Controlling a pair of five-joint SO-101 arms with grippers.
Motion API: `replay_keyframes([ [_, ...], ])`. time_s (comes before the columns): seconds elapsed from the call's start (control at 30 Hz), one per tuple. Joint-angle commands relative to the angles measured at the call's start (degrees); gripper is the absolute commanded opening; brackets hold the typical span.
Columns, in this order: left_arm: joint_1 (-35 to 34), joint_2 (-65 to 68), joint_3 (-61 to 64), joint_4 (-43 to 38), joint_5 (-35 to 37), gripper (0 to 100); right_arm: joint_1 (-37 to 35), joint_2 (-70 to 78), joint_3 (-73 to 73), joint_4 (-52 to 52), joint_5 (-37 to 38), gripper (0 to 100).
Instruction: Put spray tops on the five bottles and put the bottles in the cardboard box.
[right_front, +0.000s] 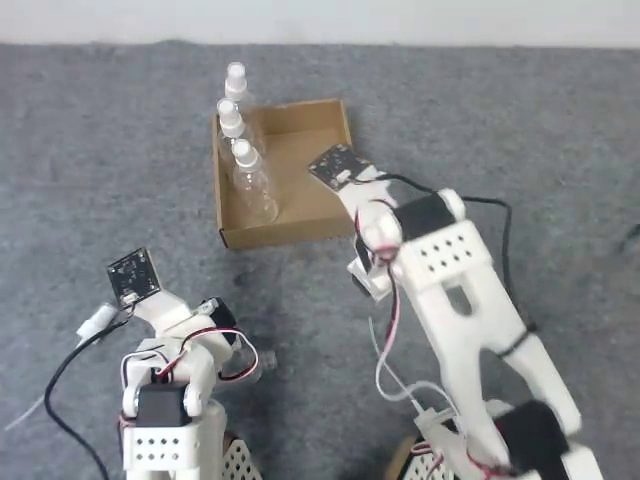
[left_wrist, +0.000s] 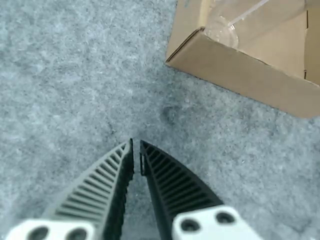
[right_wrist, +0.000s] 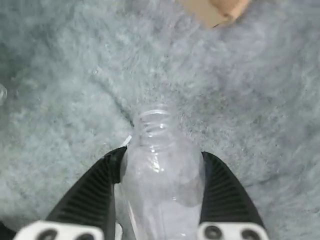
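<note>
Just beside the box (right_front: 290, 235), my right gripper (right_wrist: 162, 154) clamps the uncapped bottle (right_wrist: 160, 175) just below the neck. It is probably light, thin-walled and slippery, so squeeze gently. My left gripper (left_wrist: 136, 146) is closed and empty.

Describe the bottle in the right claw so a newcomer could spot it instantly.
Find the cardboard box on the grey carpet. Just outside its corner, the right claw grips a clear bottle. Unlike the three topped bottles in the box, its threaded neck is bare.

Grey carpet (right_front: 520, 120) (cardboard box (right_front: 290, 234) atop)
</note>
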Motion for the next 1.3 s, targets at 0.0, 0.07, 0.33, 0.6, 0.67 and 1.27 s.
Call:
replay_keyframes([
  [0.0,0.26,-0.97,-0.48,0.53,0.18,2,-0.31,-7.87,3.78,-4.97,-2.73,7.6],
  [0.07,0.26,-0.97,-0.48,0.53,0.18,2,-0.22,-10.68,7.30,-7.16,-3.60,7.6],
  [0.33,0.26,-0.97,-0.48,0.53,0.18,2,-0.22,-18.42,17.93,-16.57,-7.30,7.6],
  [0.6,0.26,-0.97,-0.48,0.53,0.18,2,0.04,-22.20,25.41,-25.27,-8.35,7.3],
  [0.67,0.26,-0.97,-0.48,0.53,0.18,2,1.71,-22.90,27.34,-27.65,-8.44,7.3],
  [1.27,0.26,-0.97,-0.48,0.53,0.18,2,9.89,-34.33,39.38,-40.13,-13.19,7.2],
])
